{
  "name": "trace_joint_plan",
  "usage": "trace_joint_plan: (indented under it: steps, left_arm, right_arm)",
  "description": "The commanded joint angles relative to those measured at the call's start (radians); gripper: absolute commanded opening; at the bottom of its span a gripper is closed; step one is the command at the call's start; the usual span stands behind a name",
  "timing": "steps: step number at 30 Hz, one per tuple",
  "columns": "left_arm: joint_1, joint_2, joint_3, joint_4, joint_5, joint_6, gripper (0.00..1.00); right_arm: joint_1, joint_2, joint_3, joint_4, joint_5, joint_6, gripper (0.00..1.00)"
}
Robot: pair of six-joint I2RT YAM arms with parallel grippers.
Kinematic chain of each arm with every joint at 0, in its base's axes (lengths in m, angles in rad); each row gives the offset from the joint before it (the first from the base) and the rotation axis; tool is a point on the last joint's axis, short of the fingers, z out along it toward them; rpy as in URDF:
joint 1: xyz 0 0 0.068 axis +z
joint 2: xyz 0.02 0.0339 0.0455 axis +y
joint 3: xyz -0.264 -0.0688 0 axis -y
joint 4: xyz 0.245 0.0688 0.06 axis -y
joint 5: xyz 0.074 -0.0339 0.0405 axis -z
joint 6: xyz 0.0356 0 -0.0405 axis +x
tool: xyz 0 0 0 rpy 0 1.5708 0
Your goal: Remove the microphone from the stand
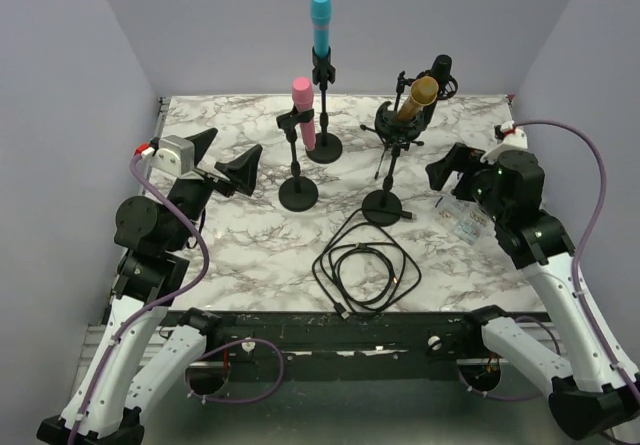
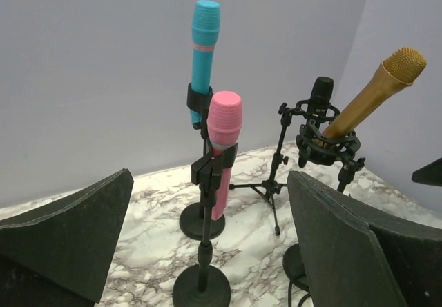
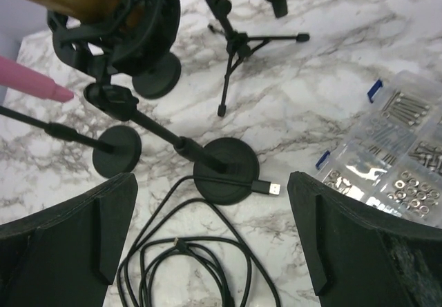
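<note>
Here, a marbled tabletop sits enclosed by plain grey walls

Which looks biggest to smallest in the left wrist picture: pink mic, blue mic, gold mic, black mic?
1. pink mic, though it is nearest the camera.
2. gold mic and blue mic: too alike to rank.
3. black mic.

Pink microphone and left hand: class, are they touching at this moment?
Apart. The top view shows a wide gap between the open left hand and the pink microphone; the hand sits well to the microphone's left.
</note>
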Motion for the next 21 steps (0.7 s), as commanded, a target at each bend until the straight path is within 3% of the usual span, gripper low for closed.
trace_joint_plan:
  steps: [1, 5, 10, 15, 21]
  left_arm:
    - [-0.010, 0.023, 0.023, -0.007, -0.002, -0.009, 0.98]
    - [-0.010, 0.040, 0.025, -0.013, -0.006, -0.015, 0.99]
    - [-0.010, 0.068, 0.031, -0.025, -0.016, -0.016, 0.98]
    - [-0.011, 0.080, 0.023, -0.022, -0.032, -0.010, 0.99]
    - [-0.011, 0.090, 0.020, -0.020, -0.037, -0.011, 0.99]
  right_arm:
    - [-0.006, 0.072, -0.046, 0.056, -0.203, 0.016, 1.00]
    - [0.060, 0.173, -0.075, 0.091, -0.202, 0.053, 1.00]
    - [0.371, 0.280, -0.066, 0.214, -0.001, 0.080, 1.00]
    - [0.586, 0.417, 0.038, 0.310, 0.153, 0.062, 1.00]
    - [0.639, 0.557, 0.246, 0.342, 0.241, 0.011, 1.00]
